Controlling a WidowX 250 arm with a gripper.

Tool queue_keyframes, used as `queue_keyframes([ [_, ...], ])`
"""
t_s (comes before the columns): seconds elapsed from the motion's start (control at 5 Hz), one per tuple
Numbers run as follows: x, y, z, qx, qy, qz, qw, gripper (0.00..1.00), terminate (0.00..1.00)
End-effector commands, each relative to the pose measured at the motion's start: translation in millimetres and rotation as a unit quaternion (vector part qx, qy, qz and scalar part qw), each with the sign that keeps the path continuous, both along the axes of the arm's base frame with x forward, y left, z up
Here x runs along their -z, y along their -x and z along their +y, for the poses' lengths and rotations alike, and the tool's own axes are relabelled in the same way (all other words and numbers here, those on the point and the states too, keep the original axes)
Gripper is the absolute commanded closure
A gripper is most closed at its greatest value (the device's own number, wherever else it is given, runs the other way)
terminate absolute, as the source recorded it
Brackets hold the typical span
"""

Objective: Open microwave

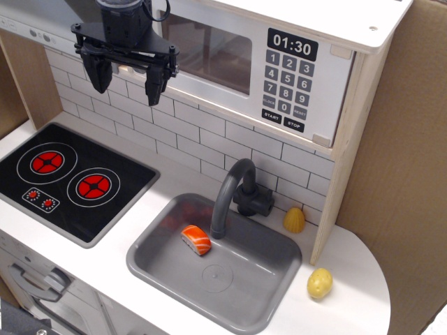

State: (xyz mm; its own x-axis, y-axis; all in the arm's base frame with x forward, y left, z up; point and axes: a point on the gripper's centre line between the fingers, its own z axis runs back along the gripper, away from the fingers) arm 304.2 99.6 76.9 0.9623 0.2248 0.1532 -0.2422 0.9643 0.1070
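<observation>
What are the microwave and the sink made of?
The microwave looks like a toy: matte silver-grey door, probably plastic, in a pale wood casing whose grain shows on the side panel. The sink seems moulded grey plastic with a dull sheen, though painted metal is possible.

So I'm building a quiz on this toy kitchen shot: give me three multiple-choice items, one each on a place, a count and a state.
1. Where does the salmon sushi piece lie?
A in the sink
B on the hob
C on the counter

2. How many large red rings show on the hob?
A one
B two
C four

3. The microwave door is:
A wide open
B removed
C closed

Key: 1 A, it rests on the grey basin floor; 2 B, two big rings side by side; 3 C, the door sits flush, gripper jaws apart before it.
</observation>
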Motion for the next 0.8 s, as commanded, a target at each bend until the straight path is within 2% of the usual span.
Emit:
queue_keyframes([
  [0.0, 0.0, 0.0, 0.0, 0.0, 0.0, 0.0, 1.0, 0.0, 0.0],
  [0.2, -10.1, -18.3, 36.1, 0.055, 0.029, -0.015, 0.998, 0.0, 0.0],
  [0.4, -16.1, -45.1, 58.7, 0.068, 0.062, -0.012, 0.9957, 0.0, 0.0],
  [0.6, -20.2, -59.5, 67.2, 0.082, 0.072, -0.026, 0.9937, 0.0, 0.0],
])
